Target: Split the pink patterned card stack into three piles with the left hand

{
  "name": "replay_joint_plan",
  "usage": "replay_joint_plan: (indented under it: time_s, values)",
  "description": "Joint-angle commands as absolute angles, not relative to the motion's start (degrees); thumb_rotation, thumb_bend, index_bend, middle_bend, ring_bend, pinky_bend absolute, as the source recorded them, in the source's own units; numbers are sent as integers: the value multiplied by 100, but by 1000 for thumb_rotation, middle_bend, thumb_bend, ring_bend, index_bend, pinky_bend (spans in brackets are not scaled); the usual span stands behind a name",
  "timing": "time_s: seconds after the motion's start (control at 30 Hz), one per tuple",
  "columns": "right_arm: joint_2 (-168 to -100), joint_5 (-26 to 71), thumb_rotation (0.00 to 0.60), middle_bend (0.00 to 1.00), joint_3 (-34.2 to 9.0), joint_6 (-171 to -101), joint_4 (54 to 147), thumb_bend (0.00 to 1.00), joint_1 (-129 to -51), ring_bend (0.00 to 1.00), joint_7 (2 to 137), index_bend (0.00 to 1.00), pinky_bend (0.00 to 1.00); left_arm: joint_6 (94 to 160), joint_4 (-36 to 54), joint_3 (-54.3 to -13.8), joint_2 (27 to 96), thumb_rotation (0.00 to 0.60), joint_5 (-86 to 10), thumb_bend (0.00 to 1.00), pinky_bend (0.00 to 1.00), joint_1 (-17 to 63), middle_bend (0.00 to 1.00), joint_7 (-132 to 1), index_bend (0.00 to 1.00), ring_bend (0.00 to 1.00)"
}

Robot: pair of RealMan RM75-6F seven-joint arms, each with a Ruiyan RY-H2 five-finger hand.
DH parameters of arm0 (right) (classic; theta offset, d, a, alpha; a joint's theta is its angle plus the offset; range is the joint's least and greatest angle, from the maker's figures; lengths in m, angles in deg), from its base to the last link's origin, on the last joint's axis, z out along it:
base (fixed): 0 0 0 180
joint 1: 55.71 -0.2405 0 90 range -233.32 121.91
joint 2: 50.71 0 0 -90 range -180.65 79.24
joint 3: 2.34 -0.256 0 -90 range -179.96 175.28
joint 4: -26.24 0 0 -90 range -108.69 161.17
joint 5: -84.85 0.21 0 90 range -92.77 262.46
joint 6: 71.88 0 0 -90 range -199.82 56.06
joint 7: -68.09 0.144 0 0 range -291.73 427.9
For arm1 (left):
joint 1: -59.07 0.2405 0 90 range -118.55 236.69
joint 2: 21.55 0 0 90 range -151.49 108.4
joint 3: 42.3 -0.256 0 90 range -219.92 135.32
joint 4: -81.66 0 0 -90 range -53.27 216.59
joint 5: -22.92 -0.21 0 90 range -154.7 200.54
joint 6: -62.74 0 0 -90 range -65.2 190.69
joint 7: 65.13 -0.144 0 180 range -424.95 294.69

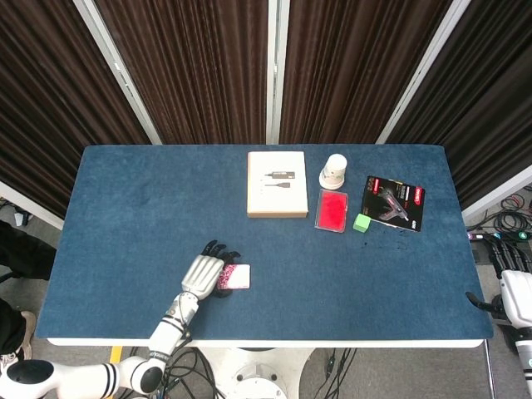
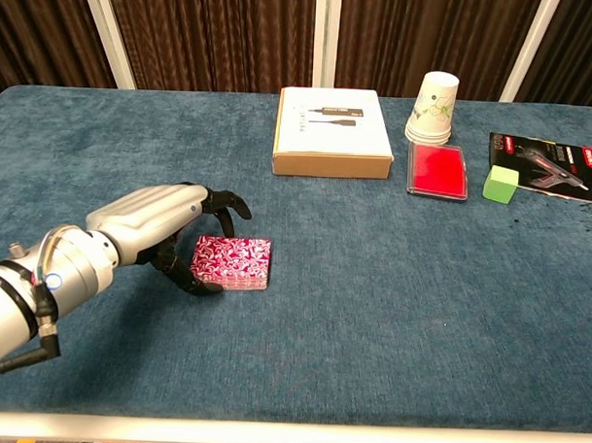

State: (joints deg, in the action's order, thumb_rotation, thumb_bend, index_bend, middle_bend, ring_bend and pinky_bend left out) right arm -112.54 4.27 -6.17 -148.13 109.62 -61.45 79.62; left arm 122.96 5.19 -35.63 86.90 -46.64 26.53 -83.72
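While the left hand (image 2: 164, 227) arches over the near-left edge of the pink patterned card stack (image 2: 233, 262), fingers spread and curled, grip on the cards unclear, stack flat on the blue table (image 2: 372, 282), well in front of the cardboard box (image 2: 332, 132), right hand (image 1: 515, 287) at the table's far-right edge, pose unreadable

the table (image 2: 390, 312) wore a matt blue cloth with a short, carpet-like nap. the left hand (image 2: 164, 227) had a smooth, silvery, faintly glossy shell and matt black fingers (image 2: 227, 201). the card stack (image 2: 233, 262) looked glossy, printed pink and white. the box (image 2: 332, 131) was matt card, the cup (image 2: 434, 108) paper, the red case (image 2: 437, 170) shiny clear plastic, the green block (image 2: 501, 183) matt.
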Motion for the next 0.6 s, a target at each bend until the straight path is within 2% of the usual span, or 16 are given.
replay_joint_plan:
  time_s: [0.03,0.6]
  values:
    - [-11263,434,600,0,-618,-14804,10948,85,-6147,0,7965,0,0,12302,533,-3567,8700,600,-4677,164,60,2655,331,-8359,243,115]
    - [-11302,478,600,0,-621,-14749,10896,85,-6151,0,7940,0,0,12278,532,-3510,8708,600,-4696,164,60,2655,331,-8161,256,115]
